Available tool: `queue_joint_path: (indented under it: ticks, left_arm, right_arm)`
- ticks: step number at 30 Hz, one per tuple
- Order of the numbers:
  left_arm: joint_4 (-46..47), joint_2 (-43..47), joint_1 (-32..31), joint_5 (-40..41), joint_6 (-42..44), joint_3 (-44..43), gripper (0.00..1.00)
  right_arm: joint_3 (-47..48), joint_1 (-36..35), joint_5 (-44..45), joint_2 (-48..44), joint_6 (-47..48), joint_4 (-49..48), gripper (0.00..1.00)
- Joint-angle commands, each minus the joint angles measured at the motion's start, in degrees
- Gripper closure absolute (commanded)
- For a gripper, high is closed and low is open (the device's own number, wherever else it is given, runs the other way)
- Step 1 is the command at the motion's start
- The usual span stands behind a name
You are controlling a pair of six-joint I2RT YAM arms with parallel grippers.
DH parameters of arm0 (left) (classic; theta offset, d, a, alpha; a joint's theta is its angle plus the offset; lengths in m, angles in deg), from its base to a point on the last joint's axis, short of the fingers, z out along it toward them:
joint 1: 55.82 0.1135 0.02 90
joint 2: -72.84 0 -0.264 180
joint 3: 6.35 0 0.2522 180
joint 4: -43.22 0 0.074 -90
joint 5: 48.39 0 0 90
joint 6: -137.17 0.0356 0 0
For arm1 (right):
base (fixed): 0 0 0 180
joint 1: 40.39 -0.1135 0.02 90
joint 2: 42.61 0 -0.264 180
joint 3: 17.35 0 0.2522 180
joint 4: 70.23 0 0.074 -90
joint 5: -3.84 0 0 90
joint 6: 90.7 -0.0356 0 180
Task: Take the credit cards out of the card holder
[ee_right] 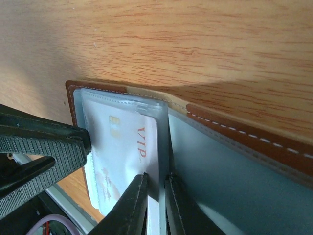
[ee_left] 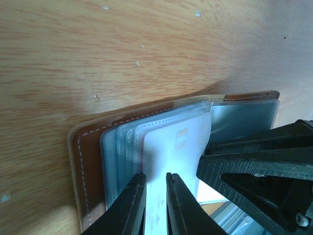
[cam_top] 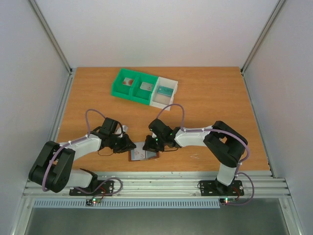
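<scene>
The brown card holder [cam_top: 143,154] lies open on the table near the front edge, between both grippers. In the left wrist view its brown cover [ee_left: 87,152] holds several clear sleeves. A pale credit card [ee_left: 178,147] with a chip sticks out of them. My left gripper [ee_left: 155,185] is slightly open over this card. In the right wrist view the same card [ee_right: 128,147] reads "VIP". My right gripper [ee_right: 156,185] is still closing, at the card's edge. Both grippers [cam_top: 128,144] [cam_top: 151,143] sit low over the wallet.
A green bin [cam_top: 120,88] and a joined white bin [cam_top: 161,102] stand at the back middle. A reddish card [cam_top: 128,82] and pale cards [cam_top: 145,86] lie in them. The table's metal front rail [cam_top: 156,181] runs just in front of the wallet.
</scene>
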Motion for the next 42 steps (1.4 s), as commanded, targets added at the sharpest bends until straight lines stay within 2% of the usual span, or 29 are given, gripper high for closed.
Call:
queue_joint_path:
  ticks: [1,5,8,28,30,34,42]
  left_arm:
    - [-0.84,-0.11,-0.12,1.97,0.29,1.67,0.86]
    - [-0.81,-0.08,-0.14,2.19,0.20,1.76,0.82]
    - [-1.09,0.11,-0.12,2.51,0.27,1.69,0.78]
    - [0.46,-1.98,-0.13,2.17,0.49,1.43,0.79]
    - [0.72,-2.10,-0.13,2.03,0.38,1.43,0.79]
    - [0.84,-2.28,-0.12,1.84,0.38,1.26,0.79]
    - [0.88,-2.57,-0.13,1.76,0.38,1.24,0.79]
  right_arm:
    - [-0.63,-0.20,-0.84,1.21,-1.13,-3.13,0.91]
    - [-1.84,0.03,-0.71,0.62,-1.20,-5.14,0.99]
    - [-3.33,0.73,-0.31,-0.51,-1.17,-5.40,0.99]
    - [-7.96,3.67,-1.03,-4.83,-0.10,-6.49,0.99]
    - [-8.04,3.67,-1.88,-4.66,-0.14,-7.32,0.98]
    - [-8.88,3.71,-2.09,-3.54,-1.59,-9.42,0.88]
    - [-9.80,3.67,-2.61,-1.96,-2.46,-12.66,0.87]
